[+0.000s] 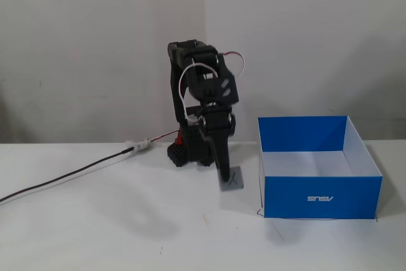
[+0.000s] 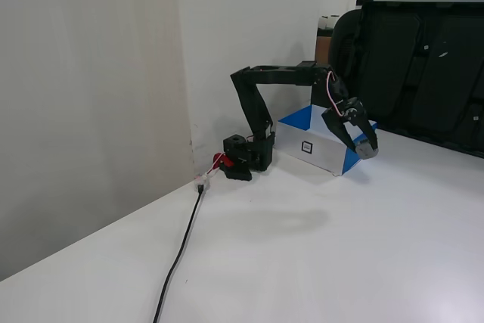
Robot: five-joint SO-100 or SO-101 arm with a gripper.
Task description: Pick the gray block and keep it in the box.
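A black robot arm reaches forward over a white table (image 1: 95, 233). Its claw (image 1: 229, 181) points downward and is closed around the gray block (image 1: 233, 179), which hangs above the tabletop; an X mark shows on the block's face. In the other fixed view the block (image 2: 367, 148) sits at the claw's (image 2: 365, 147) tip. The blue box (image 1: 320, 196), open-topped and white inside, stands just beside the claw, to its right in this fixed view. A dark cable (image 1: 63, 177) trails away from the arm's base, well behind and left of the claw.
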